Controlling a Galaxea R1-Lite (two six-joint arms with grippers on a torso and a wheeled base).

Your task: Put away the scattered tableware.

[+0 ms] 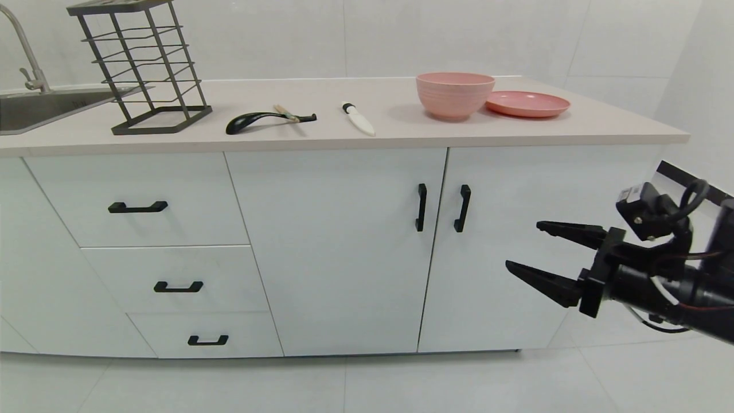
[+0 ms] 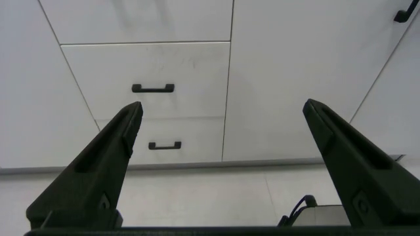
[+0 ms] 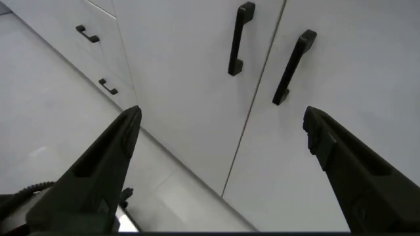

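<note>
The right gripper (image 1: 524, 246) hangs with its jaws spread wide and nothing between them, low in front of the cabinet doors (image 1: 441, 246) and well below the counter (image 1: 401, 131). The left gripper (image 2: 223, 111) is also wide open and empty, facing the lower drawers (image 2: 147, 78).

All the tableware lies up on the counter, well apart from both grippers. A pink bowl (image 1: 455, 94) stands upright, with a pink plate (image 1: 527, 104) flat just beside it, their rims close or touching. Further left are a white knife (image 1: 359, 119), a black spoon (image 1: 258, 120) and a short tan stick (image 1: 285, 112) lying against the spoon's handle. A wire rack (image 1: 143, 63) stands next to the sink (image 1: 46, 106).

The bowl and plate look stiff, smooth and probably light, so likely slippery. The bowl is best pinched over its rim, one finger inside. The plate sits low, so its raised edge is the only hold. The spoon's arched handle lifts off the counter, offering an easy grip. The knife is better taken at its dark-banded end.
</note>
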